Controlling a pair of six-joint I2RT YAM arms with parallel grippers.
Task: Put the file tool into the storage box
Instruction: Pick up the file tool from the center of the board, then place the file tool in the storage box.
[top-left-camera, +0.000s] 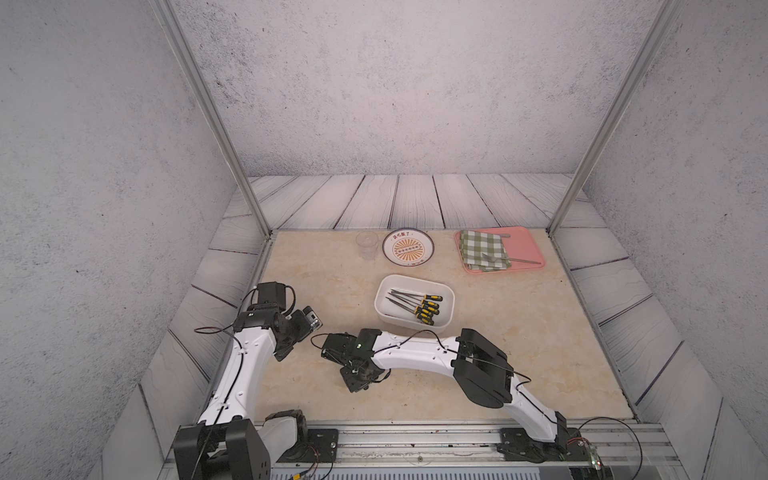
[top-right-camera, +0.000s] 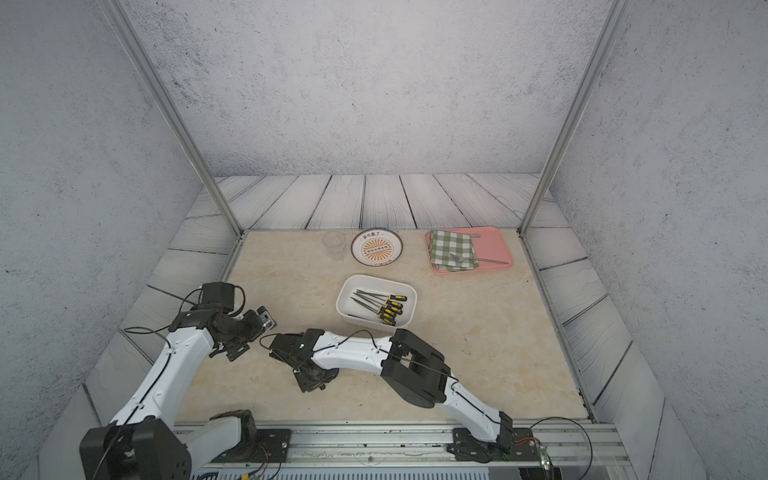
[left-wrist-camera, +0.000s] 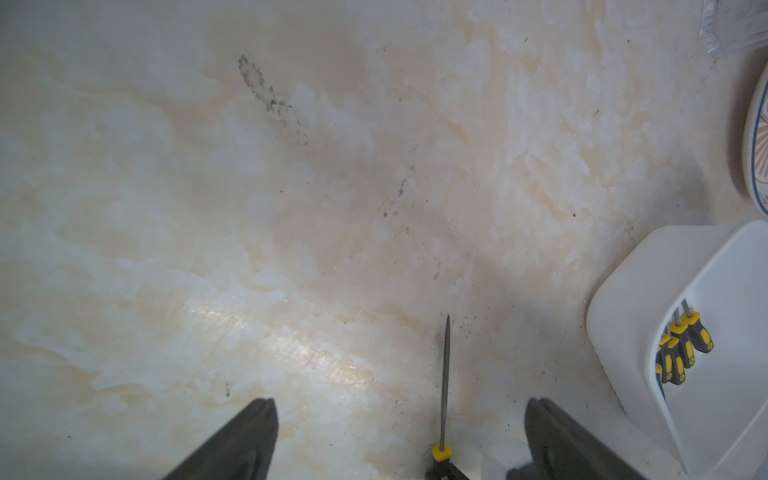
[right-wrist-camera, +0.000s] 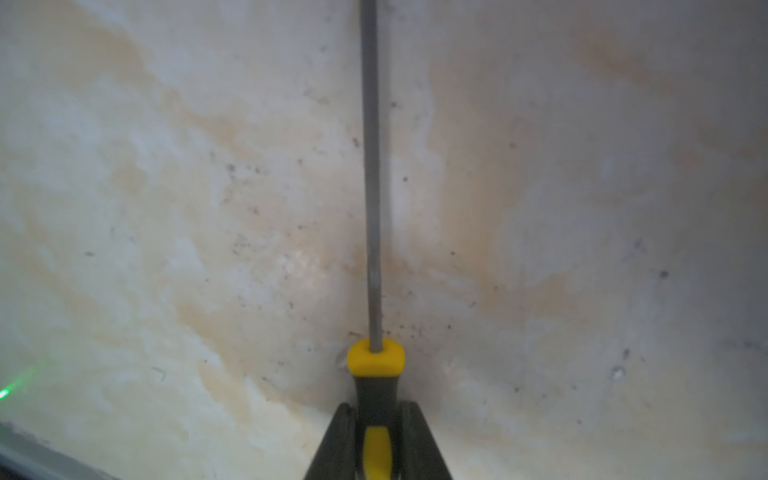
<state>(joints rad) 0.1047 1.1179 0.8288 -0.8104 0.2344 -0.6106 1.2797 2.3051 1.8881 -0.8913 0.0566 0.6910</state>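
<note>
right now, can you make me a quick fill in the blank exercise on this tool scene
1. The right arm's fingers are shut on the ____ of a file.
2. The left arm's fingers are ____, not shut, and grip nothing.
3. The white box holds more files with black and ____ handles.
4. On the pink tray, a ____ lies partly on the checked cloth.

Missing words: handle; open; yellow; fork

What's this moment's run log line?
right pincer: shut on file tool | left pincer: open | storage box: files inside
</note>
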